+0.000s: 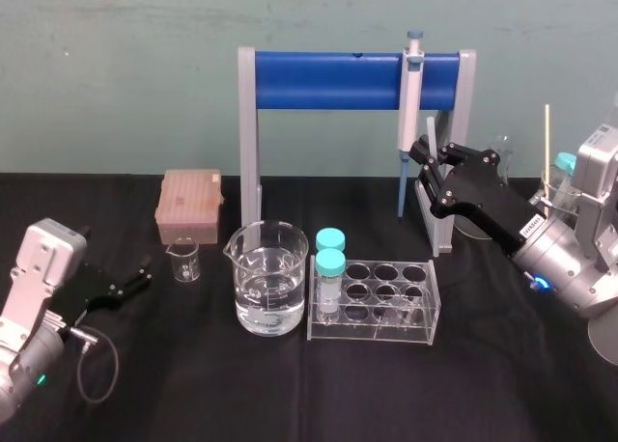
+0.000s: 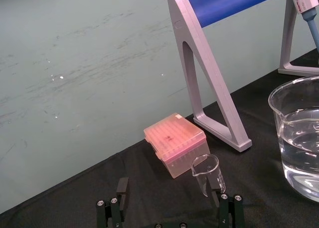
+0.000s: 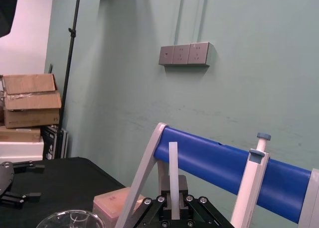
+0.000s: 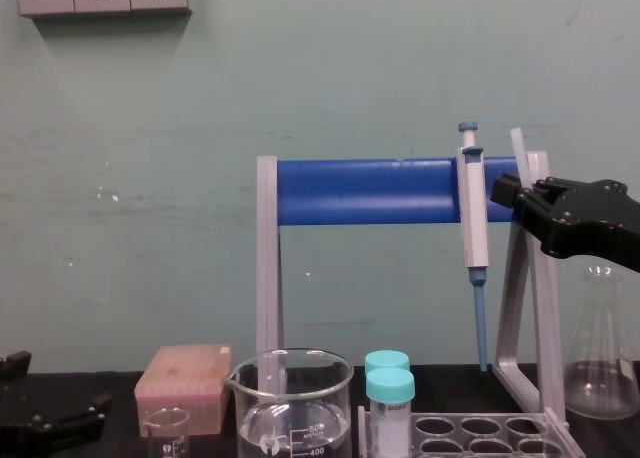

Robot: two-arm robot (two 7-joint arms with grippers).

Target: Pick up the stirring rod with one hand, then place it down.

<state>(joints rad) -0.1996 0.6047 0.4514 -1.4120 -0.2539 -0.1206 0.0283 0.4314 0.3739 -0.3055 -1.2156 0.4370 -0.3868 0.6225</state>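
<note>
The stirring rod is a thin translucent whitish rod, held upright and lifted off the table beside the rack's right leg. My right gripper is shut on its lower part. In the right wrist view the rod rises straight up from between the black fingers. From the chest, the rod sticks up above the right gripper, just right of the pipette. My left gripper rests low at the table's left, open and holding nothing, with its fingers spread wide.
A grey and blue rack carries the hanging pipette. In front stand a large beaker of water, a small beaker, a clear tube rack with two teal-capped vials, and a pink tip box. A flask stands at the right.
</note>
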